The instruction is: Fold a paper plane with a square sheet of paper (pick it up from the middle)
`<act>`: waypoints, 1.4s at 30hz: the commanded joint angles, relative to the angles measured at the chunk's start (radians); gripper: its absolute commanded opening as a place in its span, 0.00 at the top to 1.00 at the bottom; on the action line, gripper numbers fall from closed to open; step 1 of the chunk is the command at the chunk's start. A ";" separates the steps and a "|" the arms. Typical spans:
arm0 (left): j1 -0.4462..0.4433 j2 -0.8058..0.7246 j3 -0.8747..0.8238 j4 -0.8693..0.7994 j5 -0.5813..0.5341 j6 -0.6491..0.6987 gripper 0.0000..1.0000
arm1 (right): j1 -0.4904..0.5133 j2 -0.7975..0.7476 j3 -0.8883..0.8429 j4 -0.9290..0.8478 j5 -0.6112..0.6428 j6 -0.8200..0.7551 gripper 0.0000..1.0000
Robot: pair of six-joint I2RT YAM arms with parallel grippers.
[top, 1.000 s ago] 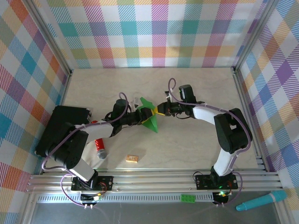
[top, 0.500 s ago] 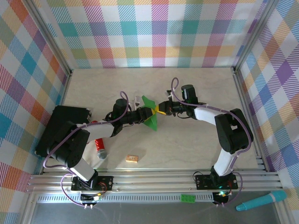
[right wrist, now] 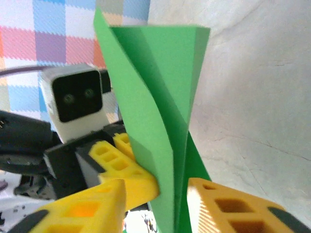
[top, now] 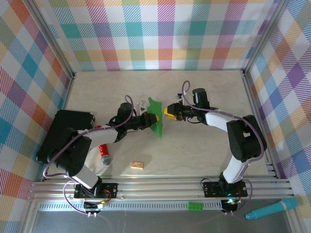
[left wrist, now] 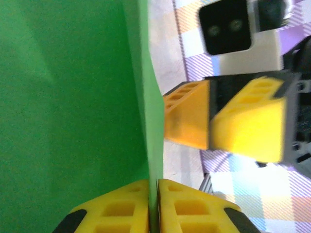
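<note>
The sheet of paper [top: 156,120] is thin, plain and bright green, folded along a sharp crease into layered panels that narrow to a point. It stands up on edge over the middle of the table, slightly nearer the left edge than the right; whether its lower tip touches the table cannot be told. The left hand [top: 153,118] pinches its folded edge flat. The layers splay apart away from that grip. The right hand [top: 168,111] sits just beside it, fingers parted.

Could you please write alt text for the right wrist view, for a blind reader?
A folded green paper stands upright, pinched low down by the left gripper. The right gripper is open, its yellow fingers either side of the paper.
</note>
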 commanded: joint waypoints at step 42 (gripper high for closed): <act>-0.365 0.642 0.857 -1.399 -1.365 0.601 0.90 | -0.163 -0.419 -0.115 -0.495 0.782 -0.244 0.34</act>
